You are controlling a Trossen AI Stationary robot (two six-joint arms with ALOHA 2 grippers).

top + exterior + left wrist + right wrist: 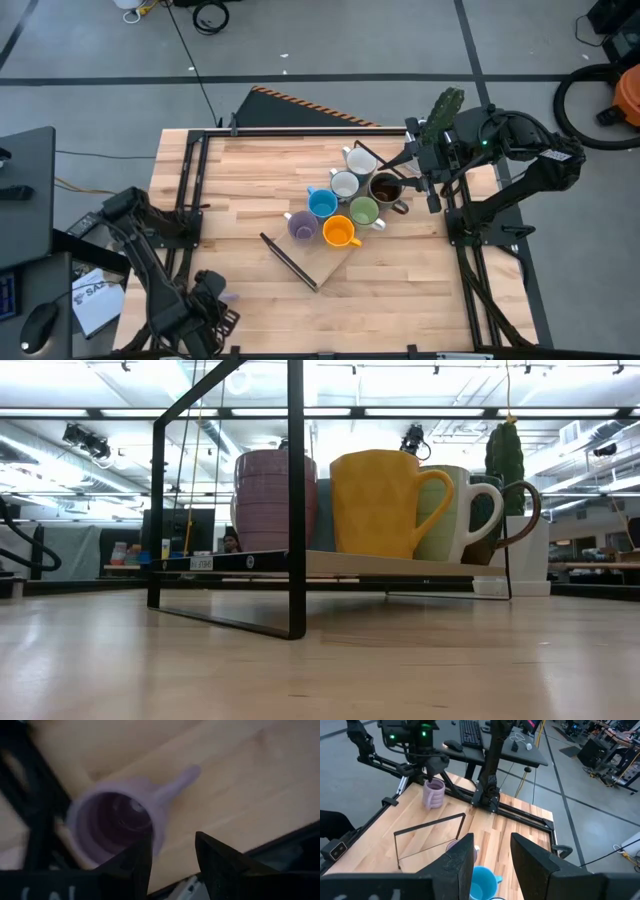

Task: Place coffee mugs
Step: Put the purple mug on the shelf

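Seven mugs stand bunched on a raised wooden shelf (335,262) in a black wire frame: white (360,158), pale grey (344,185), dark brown (387,188), bright blue (322,203), green (364,211), lavender (302,226) and orange (340,233). A second lavender mug (434,794) stands upright near the table's near-left corner. My left gripper (431,775) hangs open right above it, pointing down. My right gripper (418,172) is open and empty, hovering at the cluster's right side beside the brown mug. My left gripper (172,845) comes down from above with one finger (137,862) over the lavender mug's mouth and the other (215,860) outside the wall (157,837) beside the handle (177,782). The outside finger does not touch it; I cannot tell whether the finger over the mouth touches it.
A green cactus in a white pot (447,108) stands at the table's far right corner, just behind my right arm. Black frame rails (190,190) run along both table sides. Bare wood lies between the shelf and the left arm. The low view shows the lavender (275,500) and orange (385,500) mugs nearest.
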